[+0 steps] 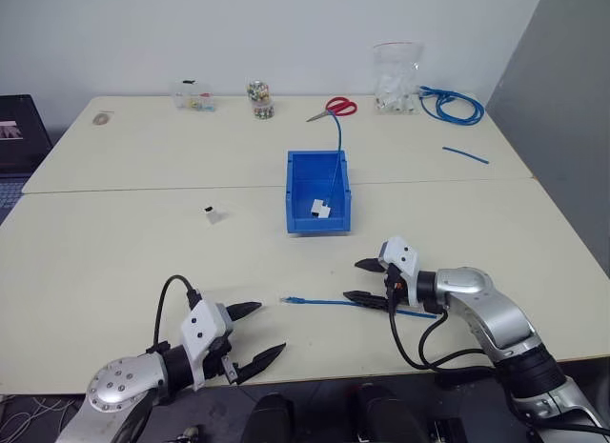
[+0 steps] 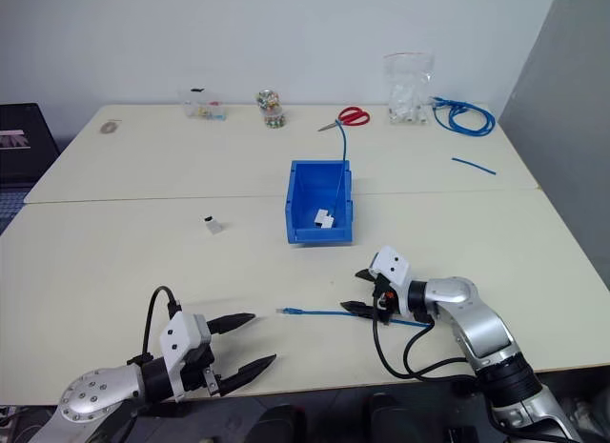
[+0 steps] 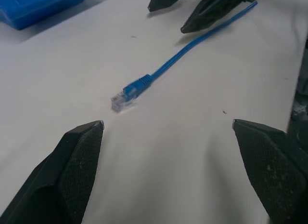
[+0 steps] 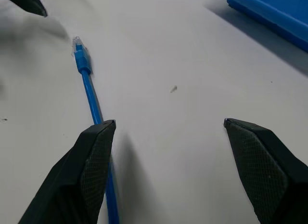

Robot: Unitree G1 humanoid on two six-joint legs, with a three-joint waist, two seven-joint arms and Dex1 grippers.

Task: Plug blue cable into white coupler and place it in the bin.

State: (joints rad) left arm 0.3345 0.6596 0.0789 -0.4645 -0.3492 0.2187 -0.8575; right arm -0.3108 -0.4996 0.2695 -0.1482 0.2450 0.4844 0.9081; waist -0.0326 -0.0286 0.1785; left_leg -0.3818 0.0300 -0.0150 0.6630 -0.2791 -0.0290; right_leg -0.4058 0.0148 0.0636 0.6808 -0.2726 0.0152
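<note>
1. My left gripper (image 1: 259,340) hovered low at the near left, and my right gripper (image 1: 364,281) at the near right; both pointed inward.
2. The blue cable (image 1: 329,301) lay between them, its tail passing under a right finger.
3. Both jaws stood spread and held nothing; one right finger (image 4: 94,156) was over the cable.
4. The white coupler (image 1: 213,213) lay farther left, and the bin (image 1: 295,191) beyond.

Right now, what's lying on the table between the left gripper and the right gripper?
The plug end of the blue cable lies between the left gripper and the right gripper, seen in the left eye view; otherwise bare table.
</note>
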